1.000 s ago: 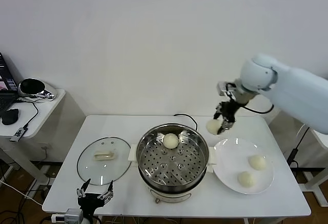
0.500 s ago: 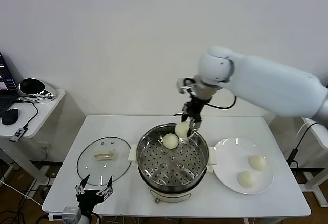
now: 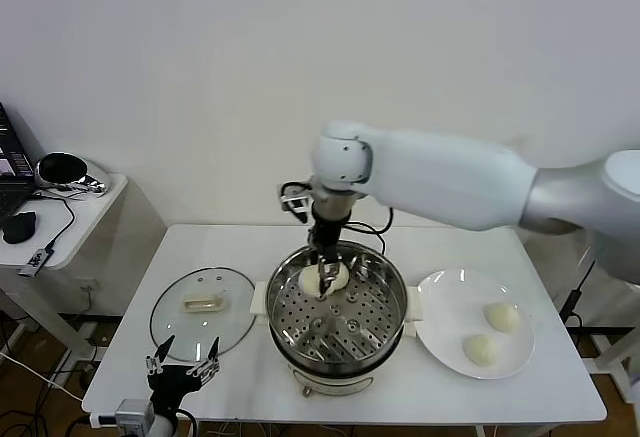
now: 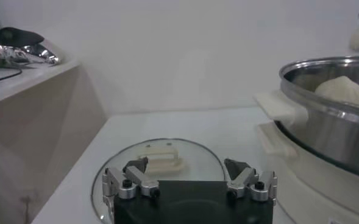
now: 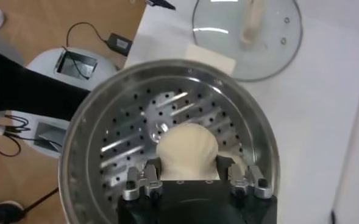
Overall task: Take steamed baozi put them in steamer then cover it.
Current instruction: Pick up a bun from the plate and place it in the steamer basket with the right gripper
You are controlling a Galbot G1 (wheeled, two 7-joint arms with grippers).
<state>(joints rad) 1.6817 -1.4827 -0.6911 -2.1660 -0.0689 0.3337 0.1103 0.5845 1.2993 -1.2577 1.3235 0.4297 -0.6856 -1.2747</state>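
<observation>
The steamer (image 3: 337, 319) stands mid-table, with one baozi (image 3: 338, 277) on the back of its perforated tray. My right gripper (image 3: 321, 279) is shut on a second baozi (image 5: 187, 152) and holds it low over the tray, beside the first baozi (image 5: 238, 166). Two more baozi (image 3: 503, 317) (image 3: 481, 349) lie on the white plate (image 3: 440, 309) to the right. The glass cover (image 3: 203, 309) lies flat on the table left of the steamer. My left gripper (image 3: 183, 369) is open and empty at the table's front edge, just before the cover (image 4: 161, 161).
A black cord (image 3: 352, 225) runs behind the steamer. A side table (image 3: 60, 212) at far left holds a laptop, a mouse and a headset. The left wrist view shows the steamer's wall (image 4: 325, 131) and handle close by.
My right arm has swung left from beside the plate to over the steamer, carrying the baozi, and lowered it towards the tray. The left arm has barely moved.
</observation>
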